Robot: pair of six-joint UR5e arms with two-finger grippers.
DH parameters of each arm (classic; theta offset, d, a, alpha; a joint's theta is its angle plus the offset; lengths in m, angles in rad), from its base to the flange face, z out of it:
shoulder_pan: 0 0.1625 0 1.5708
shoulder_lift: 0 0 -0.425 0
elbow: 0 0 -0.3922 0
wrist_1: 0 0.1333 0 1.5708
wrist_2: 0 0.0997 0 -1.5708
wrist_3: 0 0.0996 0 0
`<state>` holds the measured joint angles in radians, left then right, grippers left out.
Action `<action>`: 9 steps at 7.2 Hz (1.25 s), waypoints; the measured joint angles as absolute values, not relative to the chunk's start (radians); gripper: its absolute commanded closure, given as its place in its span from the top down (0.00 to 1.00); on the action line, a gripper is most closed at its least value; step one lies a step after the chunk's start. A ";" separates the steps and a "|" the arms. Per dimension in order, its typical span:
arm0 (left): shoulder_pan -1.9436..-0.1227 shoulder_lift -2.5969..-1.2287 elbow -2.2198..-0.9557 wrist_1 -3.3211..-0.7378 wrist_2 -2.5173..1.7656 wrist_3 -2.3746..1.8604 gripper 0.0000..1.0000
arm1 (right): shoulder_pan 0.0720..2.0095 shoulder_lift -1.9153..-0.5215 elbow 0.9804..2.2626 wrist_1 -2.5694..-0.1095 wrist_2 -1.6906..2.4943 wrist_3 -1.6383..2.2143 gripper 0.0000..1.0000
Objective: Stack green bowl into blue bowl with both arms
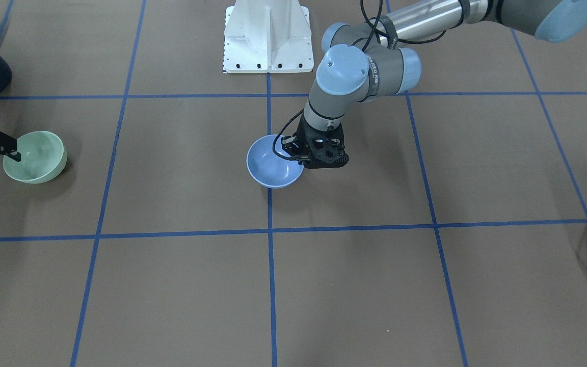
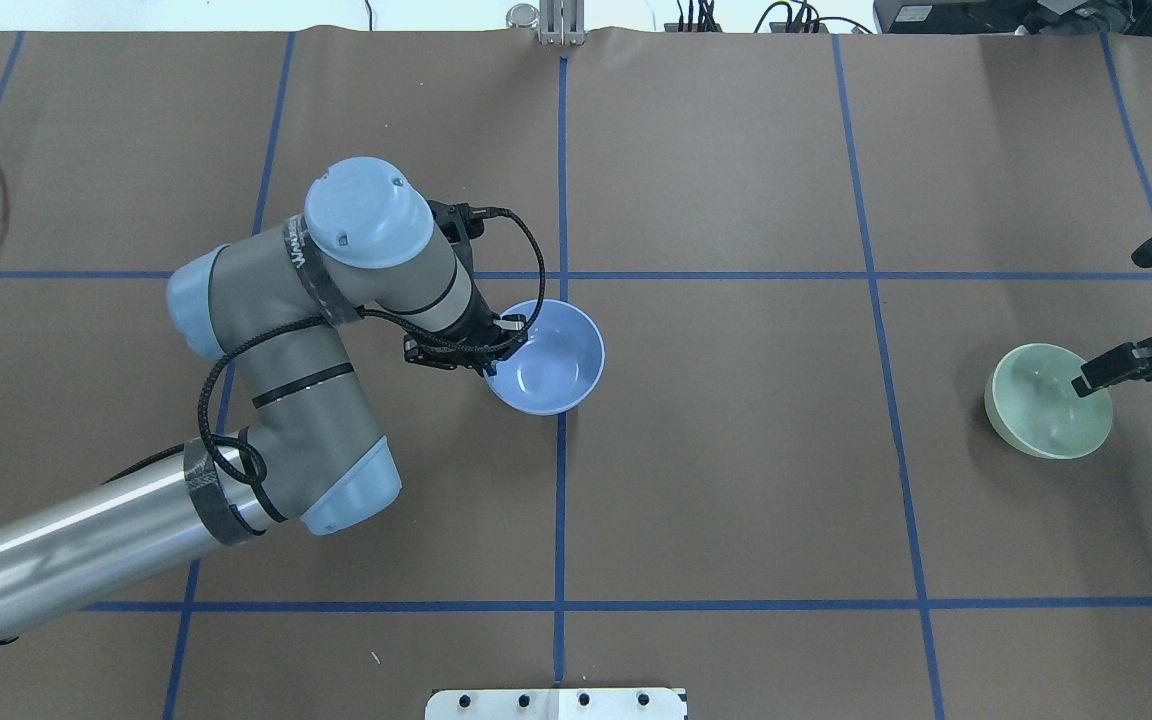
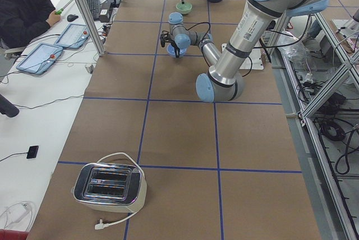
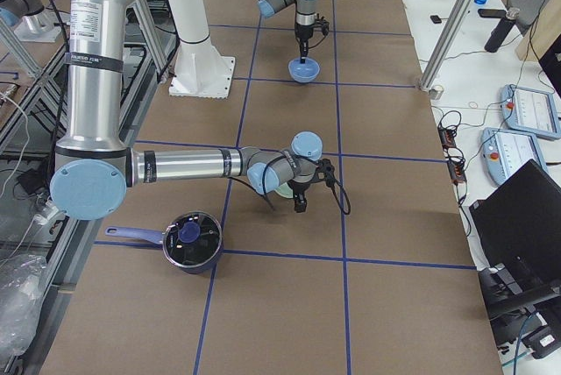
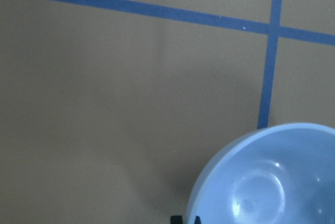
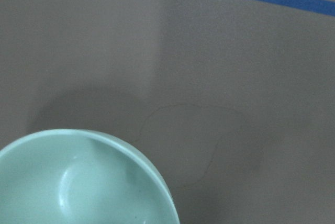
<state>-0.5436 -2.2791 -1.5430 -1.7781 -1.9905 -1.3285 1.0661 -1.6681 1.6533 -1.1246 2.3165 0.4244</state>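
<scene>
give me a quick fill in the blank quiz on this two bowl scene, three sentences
1. The left gripper pinches the blue bowl by its ___.
2. The right gripper is open at the green bowl, which has nothing in it: like the blue one, it is ___.
3. The toaster stands at the table end on the robot's ___ side.

Missing words: rim; empty; left
</scene>
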 measured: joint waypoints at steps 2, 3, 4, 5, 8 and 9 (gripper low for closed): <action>-0.517 -2.278 -1.542 -1.779 -1.963 -1.329 0.00 | 1.064 -1.667 1.653 -1.124 2.318 0.424 0.99; -0.511 -2.276 -1.544 -1.780 -1.958 -1.328 0.66 | 1.064 -1.666 1.653 -1.124 2.318 0.424 0.99; -0.510 -2.272 -1.546 -1.796 -1.956 -1.327 0.91 | 1.064 -1.666 1.653 -1.123 2.318 0.424 0.99; -0.510 -2.267 -1.549 -1.824 -1.955 -1.327 0.97 | 1.064 -1.667 1.653 -1.121 2.318 0.424 0.98; -0.516 -2.244 -1.578 -1.849 -1.956 -1.326 0.98 | 1.064 -1.668 1.650 -1.121 2.318 0.425 0.55; -0.519 -2.234 -1.595 -1.850 -1.956 -1.326 0.98 | 1.063 -1.668 1.649 -1.121 2.319 0.425 0.28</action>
